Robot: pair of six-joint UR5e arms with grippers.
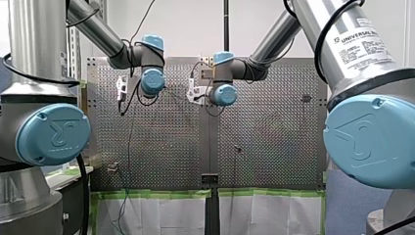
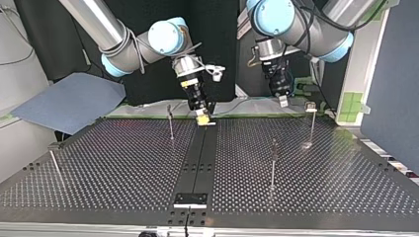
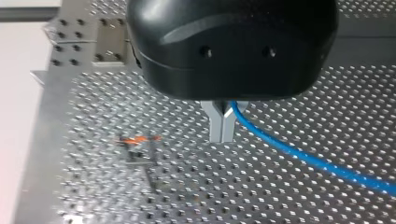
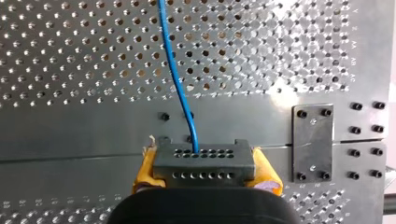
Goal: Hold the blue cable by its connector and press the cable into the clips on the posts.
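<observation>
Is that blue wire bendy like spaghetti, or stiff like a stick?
Probably bendy: the blue cable curves gently as it leaves the connector held in my right tool. Not totally floppy, though: it runs in a smooth sweep from my left tool instead of drooping in a heap. It looks thin, so likely light.

A black backdrop (image 2: 222, 29) stands behind my right gripper (image 2: 202, 118); a flat grey-blue sheet (image 2: 69, 101) slopes beside it, well apart.

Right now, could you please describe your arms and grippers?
My left arm and right arm are silver tubes with blue joint caps and black cables; the right carries a Universal Robots label. My left gripper is black with metal fingers; my right gripper has yellow pads.
</observation>
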